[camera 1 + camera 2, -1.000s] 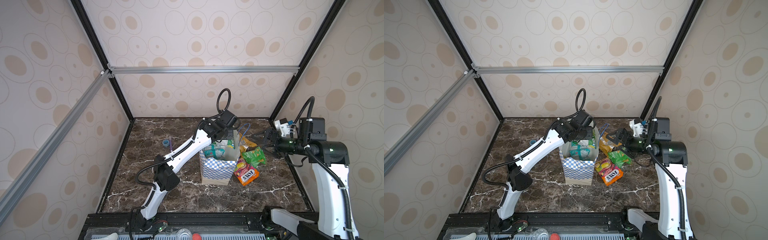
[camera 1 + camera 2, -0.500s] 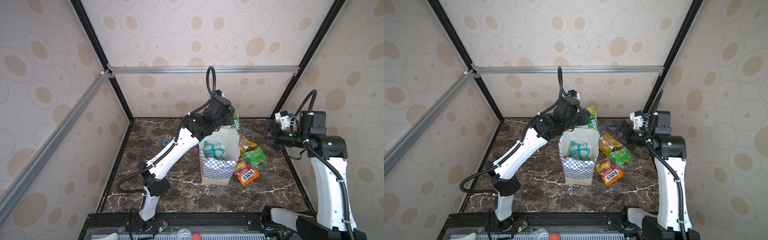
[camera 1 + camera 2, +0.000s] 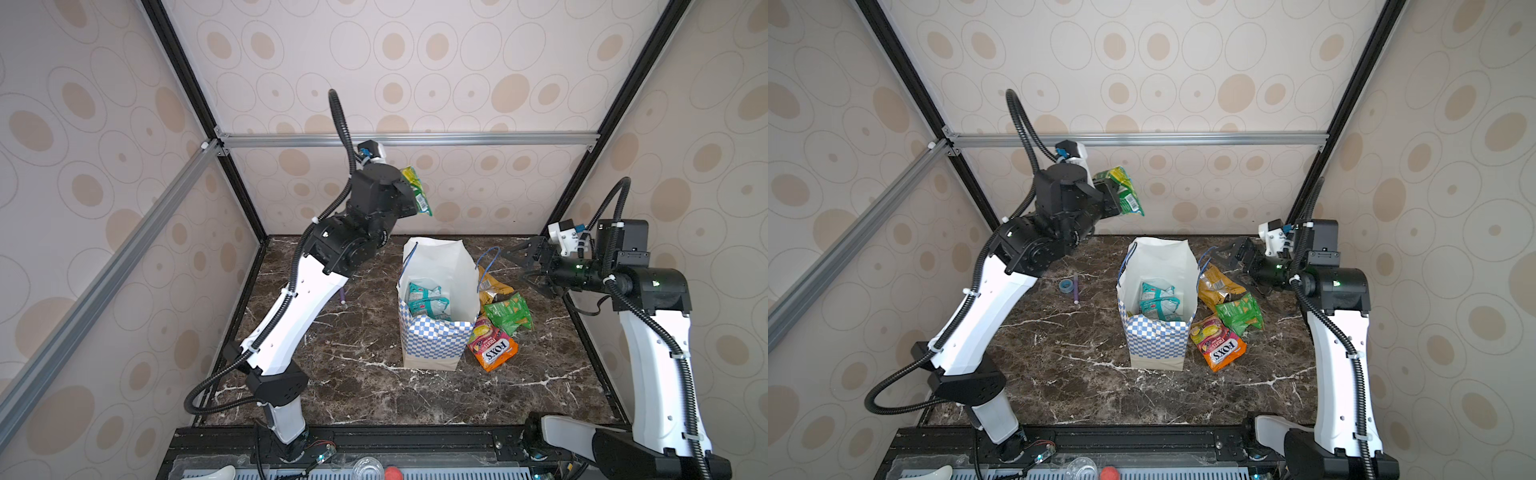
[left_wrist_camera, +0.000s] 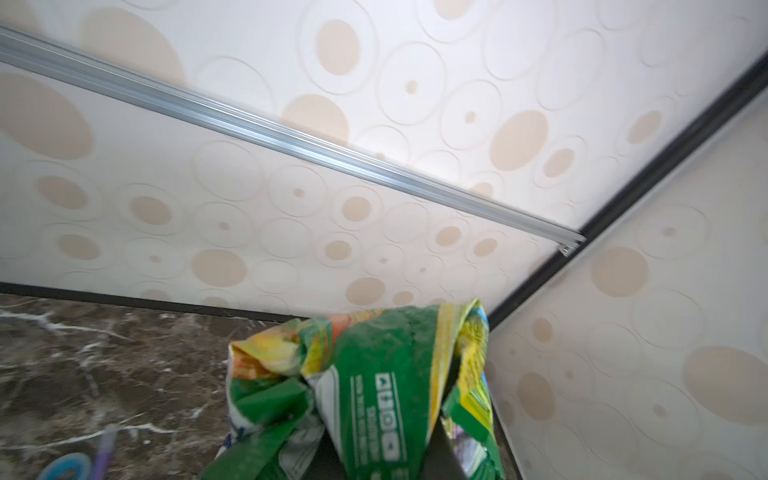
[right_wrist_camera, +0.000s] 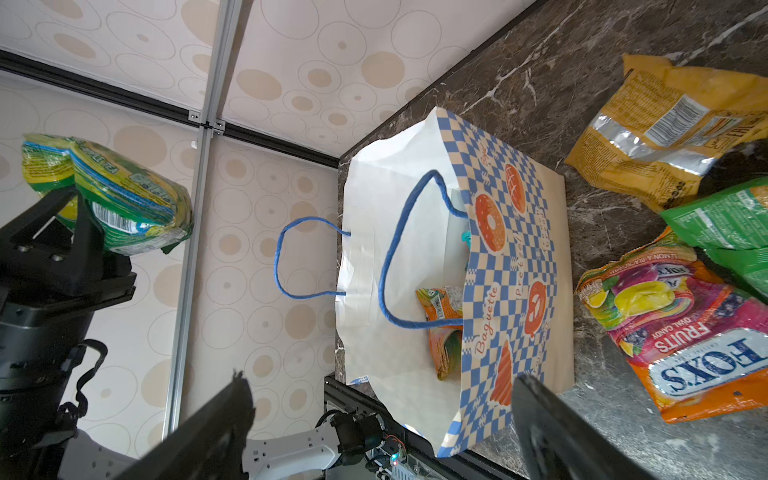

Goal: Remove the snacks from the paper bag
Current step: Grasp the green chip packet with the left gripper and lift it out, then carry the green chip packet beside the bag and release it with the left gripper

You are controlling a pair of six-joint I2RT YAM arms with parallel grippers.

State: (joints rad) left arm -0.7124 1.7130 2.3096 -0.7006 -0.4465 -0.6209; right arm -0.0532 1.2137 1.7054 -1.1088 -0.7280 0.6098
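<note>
Marble tabletop (image 3: 353,374) with paper bag (image 3: 432,345) upright at centre: left gripper (image 3: 1111,195), raised high, pinches a green-yellow packet (image 3: 1126,193); right gripper (image 3: 515,264) hovers, fingers (image 5: 208,432) spread, near the back-right corner.

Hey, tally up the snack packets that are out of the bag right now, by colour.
yellow packet: 1
green packet: 1
orange packet: 1
green-and-yellow packet, held up in the air: 1
Total: 4
</note>
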